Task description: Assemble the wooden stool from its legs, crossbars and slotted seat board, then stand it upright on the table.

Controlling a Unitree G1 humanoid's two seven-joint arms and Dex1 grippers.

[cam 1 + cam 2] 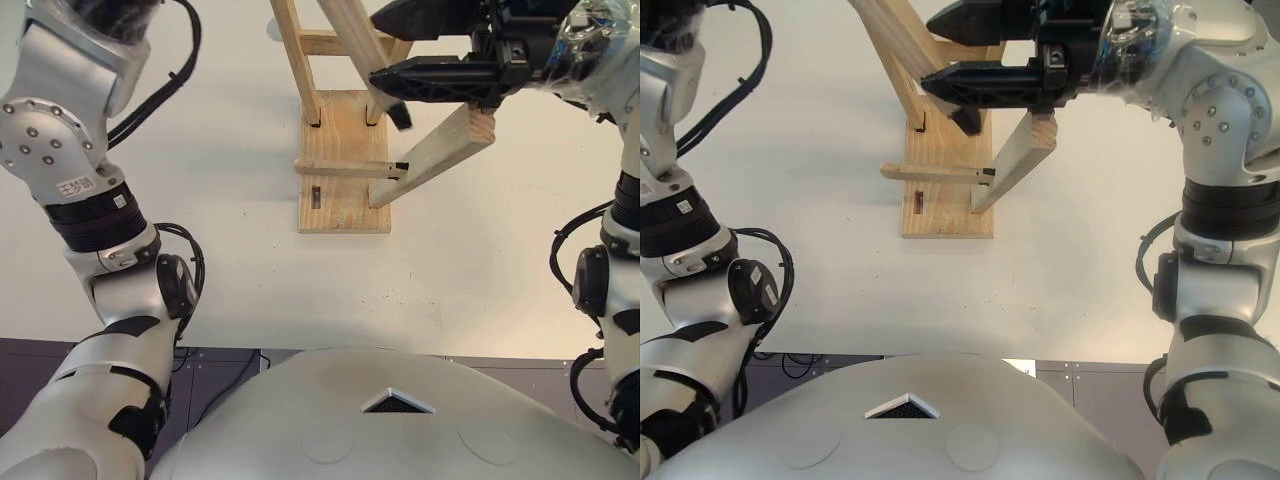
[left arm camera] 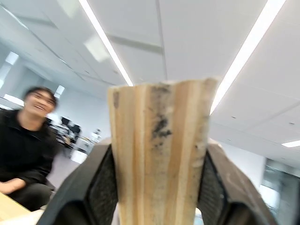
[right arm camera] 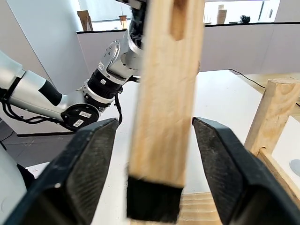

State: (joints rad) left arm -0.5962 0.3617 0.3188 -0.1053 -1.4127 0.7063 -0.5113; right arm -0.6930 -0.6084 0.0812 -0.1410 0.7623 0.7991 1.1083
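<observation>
We are clamping our left tool (image 2: 159, 187) shut on the end of a wooden leg (image 2: 159, 136), pads pressing both faces. We cannot tell which of the legs over the counter (image 1: 200, 200) this is.

Toward 12 o'clock the seat board (image 1: 345, 210) is lying flat, slots facing up. At its 12 o'clock end an upright leg (image 1: 298, 60) is rising from a slot, with a crossbar (image 1: 330, 43) running from it toward 3 o'clock. Beside it a slanting leg (image 3: 166, 93) is coming down, its black tip (image 1: 400, 115) just over the board's far corner.

At the board's 3 o'clock edge a leaning leg (image 1: 435, 155) is propping itself, a thin bar (image 1: 345, 168) reaching from it toward 9 o'clock.

Our right tool (image 1: 380, 47) is standing open, one finger on either side of the slanting leg and not touching it.

We are judging that the step in hand is seating this leg in the board. Next we are needing to close the right tool on it, line the black tip up with the empty near-left slot, and press straight down without knocking the leaning leg loose.
</observation>
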